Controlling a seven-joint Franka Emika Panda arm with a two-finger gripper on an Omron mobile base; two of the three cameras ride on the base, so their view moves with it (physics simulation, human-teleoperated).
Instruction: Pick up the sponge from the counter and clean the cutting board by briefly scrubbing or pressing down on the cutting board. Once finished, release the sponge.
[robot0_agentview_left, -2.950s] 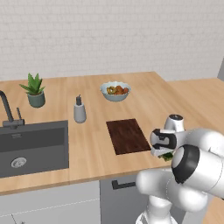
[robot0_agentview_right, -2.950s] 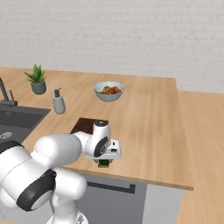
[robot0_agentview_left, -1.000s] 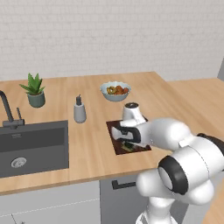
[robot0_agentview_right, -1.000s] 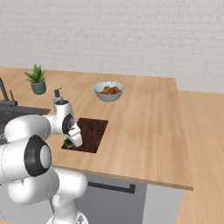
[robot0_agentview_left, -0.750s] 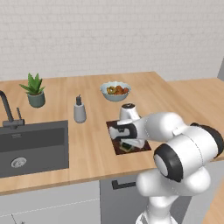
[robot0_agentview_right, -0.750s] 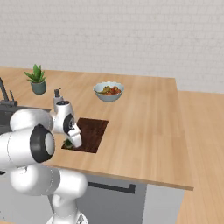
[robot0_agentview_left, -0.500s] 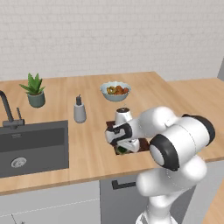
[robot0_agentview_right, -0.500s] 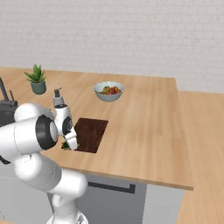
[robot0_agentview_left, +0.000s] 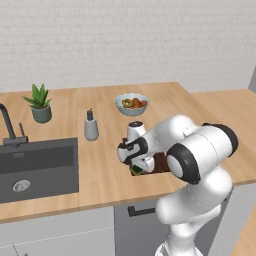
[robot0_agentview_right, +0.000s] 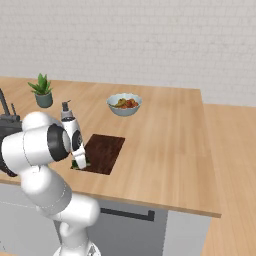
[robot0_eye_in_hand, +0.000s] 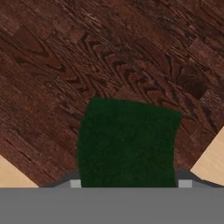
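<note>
The end effector (robot0_agentview_left: 137, 167) points straight down over the near left corner of the cutting board (robot0_agentview_left: 161, 162), and the sponge (robot0_eye_in_hand: 127, 144) sits between its two fingers, pinched at its sides. In the hand view the green block hangs squarely in front of the camera, covering the middle of the dark wood grain, with pale tabletop (robot0_eye_in_hand: 211, 162) showing at two corners, so the board's edges lie close on both sides. From the right base view, a sliver of green (robot0_agentview_right: 79, 163) shows at the board's near left corner (robot0_agentview_right: 102, 152), under the white wrist. The rest of the board stretches away to the right and far side. I judge a press would go straight down, with any scrub stroke running right and far across the free wood.
</note>
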